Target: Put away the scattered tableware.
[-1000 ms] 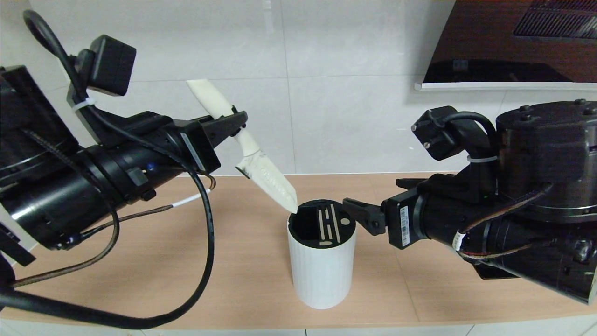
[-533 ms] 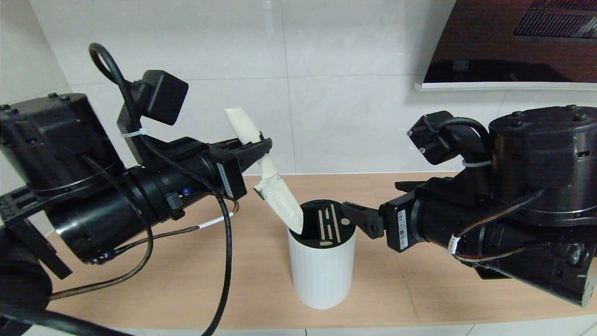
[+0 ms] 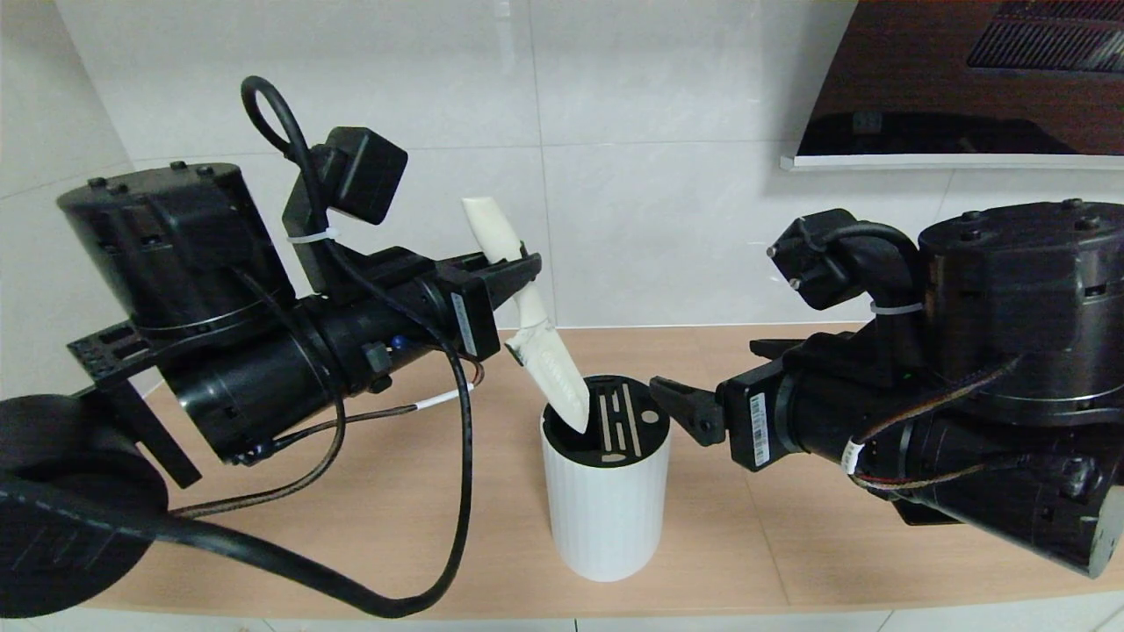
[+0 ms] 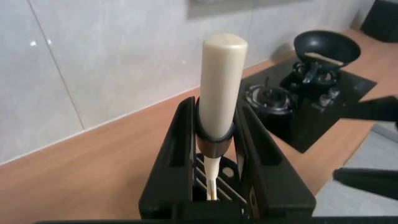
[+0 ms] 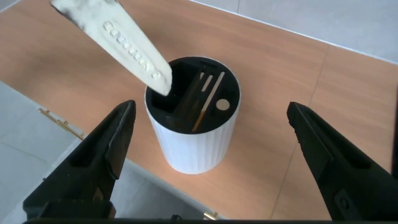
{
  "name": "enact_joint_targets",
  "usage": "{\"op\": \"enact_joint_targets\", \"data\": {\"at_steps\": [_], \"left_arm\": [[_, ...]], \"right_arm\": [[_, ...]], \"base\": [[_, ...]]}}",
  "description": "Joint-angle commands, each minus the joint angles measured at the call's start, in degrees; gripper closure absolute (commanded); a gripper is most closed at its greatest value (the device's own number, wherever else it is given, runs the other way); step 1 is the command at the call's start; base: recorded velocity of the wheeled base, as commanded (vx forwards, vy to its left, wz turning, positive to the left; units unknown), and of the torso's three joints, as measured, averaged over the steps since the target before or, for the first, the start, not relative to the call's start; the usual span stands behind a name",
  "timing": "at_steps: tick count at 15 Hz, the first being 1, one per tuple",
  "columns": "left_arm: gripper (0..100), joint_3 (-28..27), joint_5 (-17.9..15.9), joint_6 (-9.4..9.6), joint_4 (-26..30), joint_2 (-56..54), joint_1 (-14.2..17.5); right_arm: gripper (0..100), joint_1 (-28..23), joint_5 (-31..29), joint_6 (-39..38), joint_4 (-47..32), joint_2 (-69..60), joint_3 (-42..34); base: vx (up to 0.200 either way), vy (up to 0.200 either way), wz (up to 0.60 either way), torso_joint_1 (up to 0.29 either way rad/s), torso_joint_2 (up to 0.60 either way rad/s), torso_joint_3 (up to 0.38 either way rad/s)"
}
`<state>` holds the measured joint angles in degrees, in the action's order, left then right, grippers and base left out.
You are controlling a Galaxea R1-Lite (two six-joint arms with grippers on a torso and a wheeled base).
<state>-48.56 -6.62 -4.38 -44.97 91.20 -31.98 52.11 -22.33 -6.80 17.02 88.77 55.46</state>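
Where the left gripper (image 3: 518,268) pinches the white knife (image 3: 549,369) by its handle, the blade slants down below it. The tip is just at the mouth of the open compartment of the white holder (image 3: 606,518), which stands upright on the wooden surface (image 3: 773,544). Right gripper (image 3: 702,363) spread wide, holder just ahead of its fingertips; contact cannot be told.

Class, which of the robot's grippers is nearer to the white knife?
Left. The left gripper clamps the knife by its handle; the right gripper stands open beside the holder, clear of the blade.
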Motion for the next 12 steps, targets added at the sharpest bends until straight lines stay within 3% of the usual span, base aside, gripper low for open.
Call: {"op": "enact_joint_targets", "data": {"at_steps": [1,12], "left_arm": [[100,0.7,0.0,-0.02,0.0,0.8,0.0],[100,0.7,0.0,-0.02,0.7,6.4,-0.4]], "right_arm": [[0,0.0,0.0,0.0,0.1,-0.3,0.0],[0,0.0,0.0,0.0,0.1,-0.5,-0.3]], "base": [[0.0,0.0,0.0,0.0,0.0,0.0],[0.0,0.0,0.0,0.0,0.0,0.0]]}}
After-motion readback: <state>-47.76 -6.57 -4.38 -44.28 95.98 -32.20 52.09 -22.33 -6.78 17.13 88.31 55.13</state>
